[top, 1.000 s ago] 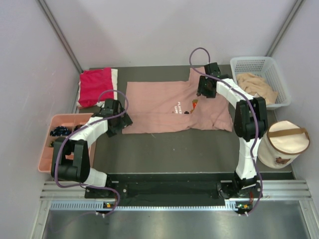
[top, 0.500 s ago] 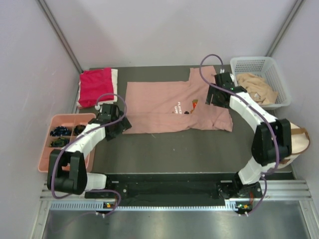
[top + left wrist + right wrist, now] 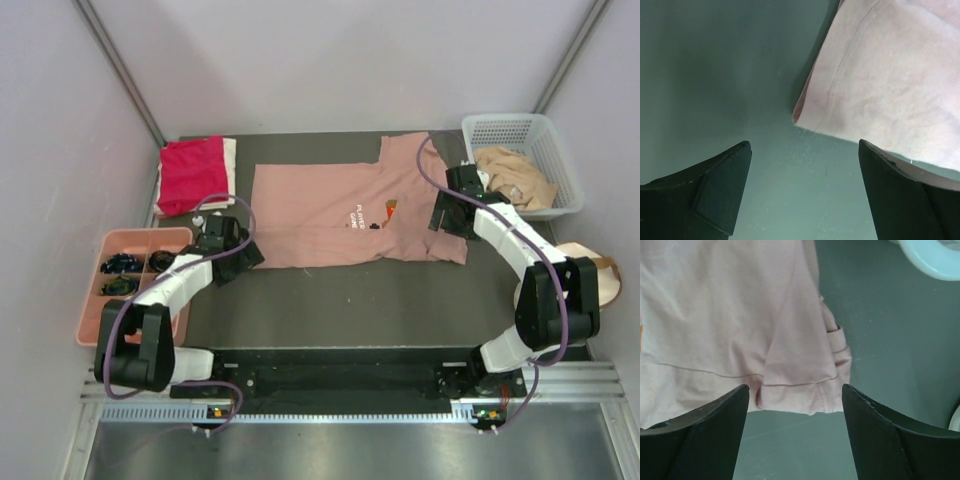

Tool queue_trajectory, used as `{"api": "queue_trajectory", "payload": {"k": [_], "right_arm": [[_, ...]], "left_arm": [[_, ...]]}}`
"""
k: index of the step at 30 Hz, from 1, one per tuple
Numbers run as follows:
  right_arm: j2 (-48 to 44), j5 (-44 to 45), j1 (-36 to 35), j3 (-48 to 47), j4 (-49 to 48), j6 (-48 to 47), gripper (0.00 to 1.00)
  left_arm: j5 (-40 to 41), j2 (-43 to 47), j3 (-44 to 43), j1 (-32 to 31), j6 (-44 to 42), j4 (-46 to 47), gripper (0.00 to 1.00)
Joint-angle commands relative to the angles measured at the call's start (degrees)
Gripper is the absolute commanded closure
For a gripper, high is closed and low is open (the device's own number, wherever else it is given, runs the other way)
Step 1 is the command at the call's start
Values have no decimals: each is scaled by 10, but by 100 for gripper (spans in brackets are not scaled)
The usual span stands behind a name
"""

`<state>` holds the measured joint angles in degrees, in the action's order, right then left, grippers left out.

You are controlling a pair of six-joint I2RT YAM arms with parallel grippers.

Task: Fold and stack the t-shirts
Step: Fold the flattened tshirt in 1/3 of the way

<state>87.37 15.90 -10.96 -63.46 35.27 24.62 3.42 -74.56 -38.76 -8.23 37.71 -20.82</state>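
Observation:
A dusty-pink t-shirt (image 3: 330, 210) lies mid-table with its near side folded over, print side up. My left gripper (image 3: 236, 256) stands open just off its near-left corner. In the left wrist view that hemmed corner (image 3: 875, 85) lies ahead of the open left gripper (image 3: 805, 150), with bare table between the fingers. My right gripper (image 3: 447, 214) is open over the shirt's right edge. In the right wrist view a bunched sleeve hem (image 3: 800, 390) sits just ahead of the right gripper (image 3: 794, 395), untouched. A folded red t-shirt (image 3: 190, 173) rests on a white one (image 3: 231, 152) at the back left. A tan t-shirt (image 3: 515, 176) lies in the basket.
A white plastic basket (image 3: 520, 124) stands at the back right, its rim (image 3: 932, 262) showing in the right wrist view. A round cream bag with a brown strap (image 3: 600, 262) sits by the right wall. A pink compartment tray (image 3: 92, 300) with small dark items is at the left edge.
My right arm swung from over the shirt's upper right part out to its right edge, and its jaws opened wider. The left gripper drew slightly back off the near-left corner.

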Motion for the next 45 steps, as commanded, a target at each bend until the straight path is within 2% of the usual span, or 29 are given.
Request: {"api": "queue_trajectory", "payload": {"k": [1,12,29,38,40,41,43,44,45], "right_arm": [[-15,-2,19,3,-20,-5,26],[-13,-5,21,12,-23,-3,27],[-24,-5,22,23,-24,-3,28],[-24,-2,23,30,-26,-6,28],[-25,-1,24,31,-24,-7,28],[-26,0,25,32,-24,-8,28],[-27,1,26,33,-24,-10,28],[-27,2,27,33,-23,-9,28],[-28,2,28,33,-23,-9,28]], "left_arm": [[-9,-32,-42,0,-19,65,9],[2,-102,-94,0,-42,70,15],[-3,-81,-29,0,-19,68,23],[2,-110,-43,0,-23,79,27],[1,-112,-47,-1,-24,78,34],[2,-111,-50,0,-25,76,44],[1,-108,-51,-1,-25,74,53],[3,-108,-50,0,-26,73,62],[3,-105,-49,0,-26,71,66]]}}
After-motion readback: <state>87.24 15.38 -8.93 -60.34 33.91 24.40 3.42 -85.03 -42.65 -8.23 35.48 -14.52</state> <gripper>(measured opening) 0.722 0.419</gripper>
